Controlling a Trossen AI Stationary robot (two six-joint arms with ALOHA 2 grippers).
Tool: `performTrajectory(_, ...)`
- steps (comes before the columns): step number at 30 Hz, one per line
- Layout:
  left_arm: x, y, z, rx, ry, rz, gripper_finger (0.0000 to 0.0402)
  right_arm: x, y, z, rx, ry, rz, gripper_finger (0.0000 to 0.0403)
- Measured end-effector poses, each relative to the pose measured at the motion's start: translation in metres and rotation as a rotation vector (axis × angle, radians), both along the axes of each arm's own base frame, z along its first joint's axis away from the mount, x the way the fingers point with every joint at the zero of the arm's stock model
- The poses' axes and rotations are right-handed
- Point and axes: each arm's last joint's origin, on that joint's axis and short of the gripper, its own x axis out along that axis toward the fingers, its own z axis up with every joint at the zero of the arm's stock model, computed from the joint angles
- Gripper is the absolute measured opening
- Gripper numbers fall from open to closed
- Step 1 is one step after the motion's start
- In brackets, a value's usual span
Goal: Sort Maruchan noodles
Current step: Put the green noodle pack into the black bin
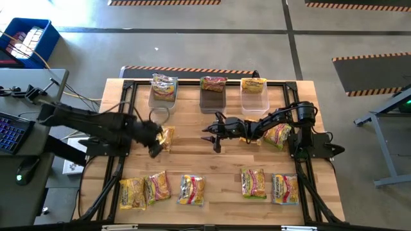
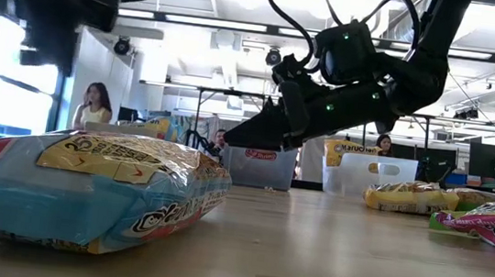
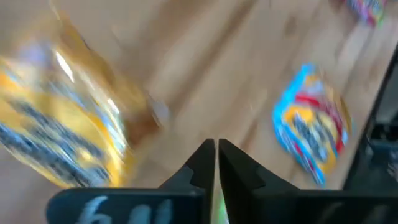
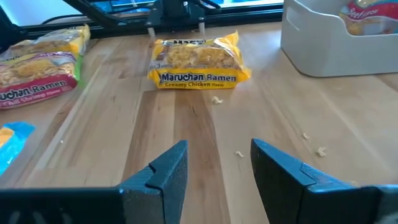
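Maruchan noodle packets lie about the wooden table. A yellow one lies flat left of the middle. My left gripper hovers just beside it, shut with nothing between its fingers; that packet shows off to one side in the left wrist view. My right gripper stands open above bare wood at the table's middle, pointing at the yellow packet from the right. Another packet lies under the right arm.
Three tubs stand along the far edge, each with a packet in it. Several packets lie in a row along the near edge. People sit in the room beyond the table.
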Motion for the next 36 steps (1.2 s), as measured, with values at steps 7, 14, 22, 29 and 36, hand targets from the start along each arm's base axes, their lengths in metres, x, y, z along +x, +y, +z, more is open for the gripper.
performTrajectory(7,0.001,-0.048,-0.02,-0.162,0.215,-0.091,0.0093,0.0,0.001,-0.001,0.011,0.011,0.029,0.0158)
performTrajectory(14,-0.001,-0.081,-0.047,-0.128,0.412,-0.141,0.0154,0.0,0.001,-0.001,0.012,0.013,0.031,0.0158)
performTrajectory(22,0.015,-0.102,-0.067,-0.121,0.381,-0.234,0.0161,0.0,0.001,-0.001,0.011,0.013,0.03,0.0158)
performTrajectory(29,0.023,-0.108,-0.077,-0.096,0.35,-0.316,0.0124,0.0,0.001,-0.001,0.012,0.012,0.03,0.0158)
performTrajectory(36,0.031,-0.094,-0.072,0.101,0.212,-0.293,0.0014,0.0,0.001,-0.001,0.014,0.012,0.029,0.0158)
